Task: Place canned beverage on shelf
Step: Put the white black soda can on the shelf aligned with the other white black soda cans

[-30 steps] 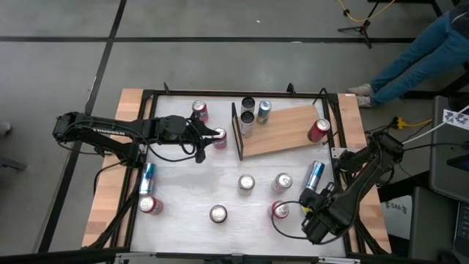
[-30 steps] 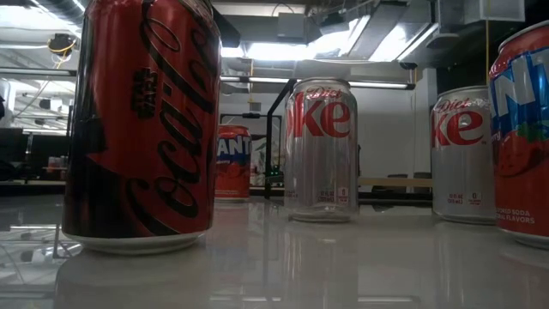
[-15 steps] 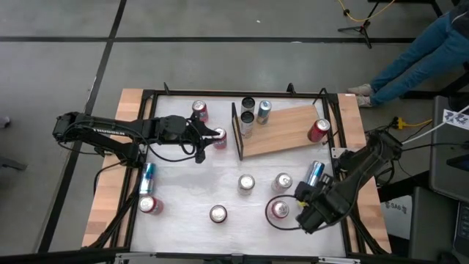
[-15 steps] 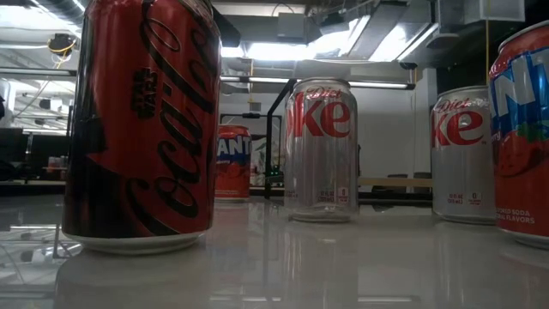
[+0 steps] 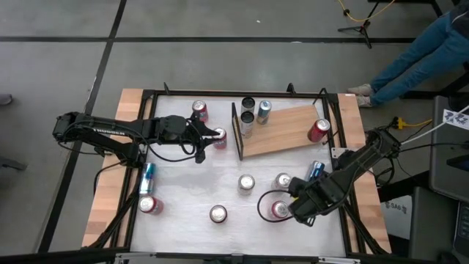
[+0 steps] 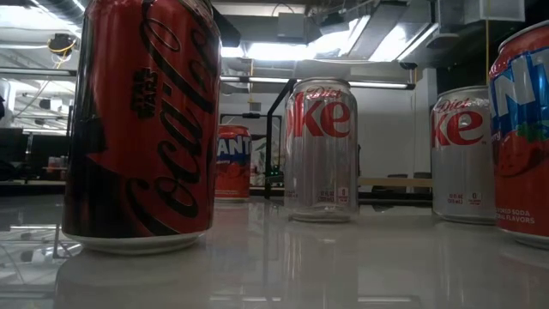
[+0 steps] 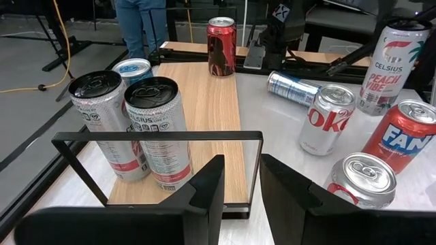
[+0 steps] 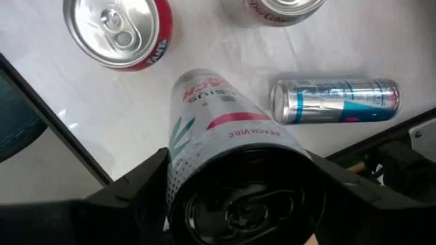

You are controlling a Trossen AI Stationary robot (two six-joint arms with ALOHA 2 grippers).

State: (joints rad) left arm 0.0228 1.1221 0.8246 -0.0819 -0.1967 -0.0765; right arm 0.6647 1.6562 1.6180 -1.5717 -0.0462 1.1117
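Left hand waiting at the shelf frame, right hand gripping a can at the right of the white table

The left hand hovers beside a red round-topped soda can, its two dark fingers a little apart with nothing between them, facing the thin black metal upright frame. Past the frame lies the flat light-brown wooden shelf board, carrying three tall slim cans grouped at the frame end and one red can upright at the far end. Further right, the right hand is clamped around a tall white slim aluminium can with a peach label, tilted above the table and well apart from the shelf, near a red-rimmed silver-topped can and a blue-and-silver can lying on its side
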